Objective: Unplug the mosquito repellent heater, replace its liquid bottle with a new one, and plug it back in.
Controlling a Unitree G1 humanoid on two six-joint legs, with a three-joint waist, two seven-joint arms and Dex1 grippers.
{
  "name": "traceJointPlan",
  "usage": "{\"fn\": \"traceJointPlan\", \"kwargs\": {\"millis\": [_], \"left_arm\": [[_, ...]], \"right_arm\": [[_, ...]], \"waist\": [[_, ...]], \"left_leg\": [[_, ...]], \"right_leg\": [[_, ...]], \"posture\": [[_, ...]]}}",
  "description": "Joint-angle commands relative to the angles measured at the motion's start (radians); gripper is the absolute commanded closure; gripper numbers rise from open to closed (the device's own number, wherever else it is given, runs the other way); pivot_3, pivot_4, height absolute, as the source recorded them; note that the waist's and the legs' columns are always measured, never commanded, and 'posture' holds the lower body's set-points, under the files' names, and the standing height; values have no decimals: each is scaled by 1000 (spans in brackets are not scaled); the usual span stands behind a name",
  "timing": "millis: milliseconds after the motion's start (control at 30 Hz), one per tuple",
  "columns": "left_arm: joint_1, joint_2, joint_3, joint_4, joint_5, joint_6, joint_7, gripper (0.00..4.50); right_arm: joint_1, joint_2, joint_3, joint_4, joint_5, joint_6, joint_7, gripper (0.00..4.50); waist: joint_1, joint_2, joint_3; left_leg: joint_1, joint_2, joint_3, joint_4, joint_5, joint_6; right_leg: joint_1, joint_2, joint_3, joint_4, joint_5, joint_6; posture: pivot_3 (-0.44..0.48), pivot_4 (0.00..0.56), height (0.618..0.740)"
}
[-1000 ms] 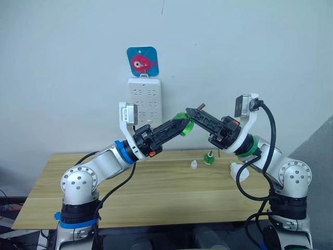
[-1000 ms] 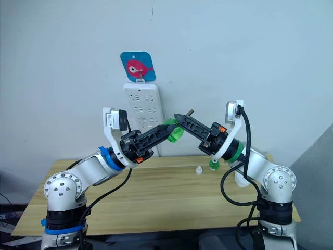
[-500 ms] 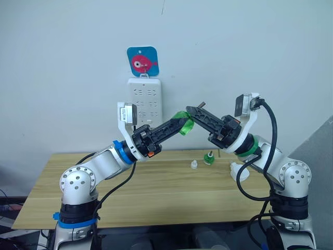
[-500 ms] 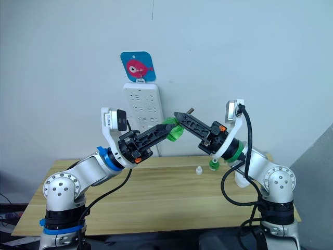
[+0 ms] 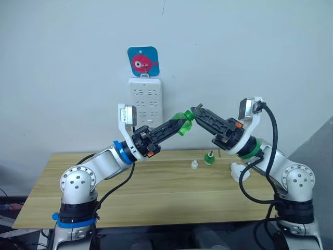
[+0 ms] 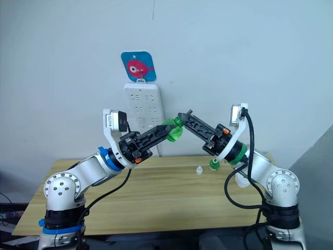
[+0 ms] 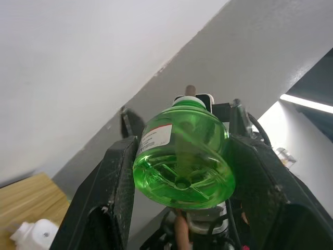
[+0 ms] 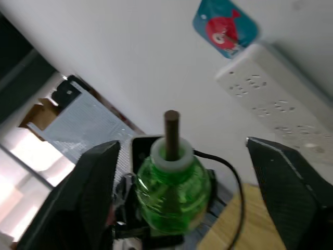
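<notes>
No words or numbers can be read. The green bottle [image 7: 182, 156] bears a white label with red, its print too small; the blue card [image 5: 142, 61] shows a red fish picture.

A pale wall [image 5: 250, 47] rises behind a light wooden table [image 5: 156, 195].

The white heater [image 5: 240, 171] on the table is half hidden behind the right arm (its prongs unseen).
</notes>
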Motion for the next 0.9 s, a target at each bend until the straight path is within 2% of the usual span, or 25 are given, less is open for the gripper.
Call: {"fn": "traceJointPlan", "kwargs": {"millis": [33,133,200,367,467,533,733,900], "left_arm": [[16,65,-15,-21,135,-17,-85,2124],[66,124,-62,-65,290,-51,-170,2124],[108,154,-98,-84,410,-103,-221,2124],[199,208,-180,-101,654,-238,-349,2124],[239,232,-223,-112,760,-306,-414,2124],[256,229,-233,-113,800,-337,-434,2124],[310,209,-249,-132,870,-386,-452,2124],[346,195,-272,-160,914,-408,-458,2124]], "right_arm": [[69,-160,-21,-31,-287,-29,71,209],[153,-370,31,-49,-542,-46,190,209],[179,-471,65,-38,-648,-21,221,209],[131,-595,164,50,-796,121,276,209],[66,-599,205,113,-852,166,330,209],[16,-598,260,158,-911,188,366,42],[-105,-558,402,322,-1078,230,442,0],[-191,-494,443,460,-1163,270,488,0]], "waist": [[1,1,1],[2,5,5],[1,6,11],[-8,6,35],[-6,4,51],[-2,3,65],[8,0,91],[20,-1,112]], "left_leg": [[0,0,1,0,0,0],[0,-2,2,-2,0,0],[1,-2,3,-2,0,0],[3,-2,5,-3,0,1],[2,-2,6,-2,0,1],[2,-2,6,-2,0,1],[0,-2,7,-3,0,1],[-1,-2,8,-4,-1,2]], "right_leg": [[0,0,1,0,0,1],[0,0,3,-2,-2,4],[-1,0,5,-3,-2,4],[-1,0,8,-3,-3,4],[-1,0,9,-3,-3,4],[-1,0,9,-3,-3,4],[-2,-1,10,-3,-2,3],[-4,-1,10,-4,0,0]], "posture": [[-116,53,735],[-137,76,735],[-153,95,735],[-152,120,735],[-136,138,735],[-127,145,735],[-86,173,735],[-57,188,735]]}}
